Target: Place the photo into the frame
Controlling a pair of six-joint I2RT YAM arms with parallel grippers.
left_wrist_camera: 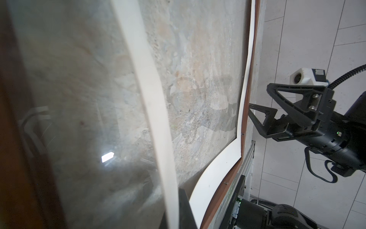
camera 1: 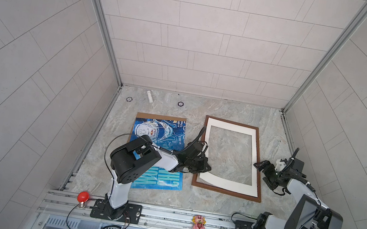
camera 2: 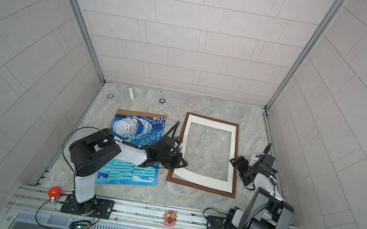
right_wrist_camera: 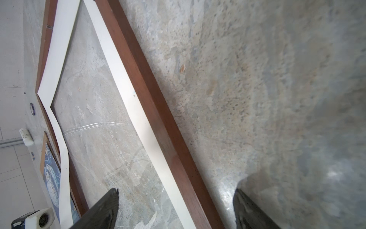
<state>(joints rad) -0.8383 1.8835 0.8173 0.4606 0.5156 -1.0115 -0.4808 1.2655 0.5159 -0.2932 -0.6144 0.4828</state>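
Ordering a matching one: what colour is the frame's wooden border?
The frame is reddish-brown wood, clearest in the right wrist view.

**A:** Left gripper point(camera 2: 183, 164), tips pinched together on the white mat point(camera 2: 204, 180), and the strip bows up off the frame point(camera 2: 200, 188)!

**B:** Back behind its wrist, the photo point(camera 2: 126, 176) lies face up, partly over the cardboard board point(camera 2: 142, 114).

**A:** Right gripper point(camera 2: 239, 171), jaws spread wide, sits at the frame's opposite rail.

photo point(camera 1: 162, 131): middle hidden under left arm | right pincer point(right_wrist_camera: 176, 198): in full view
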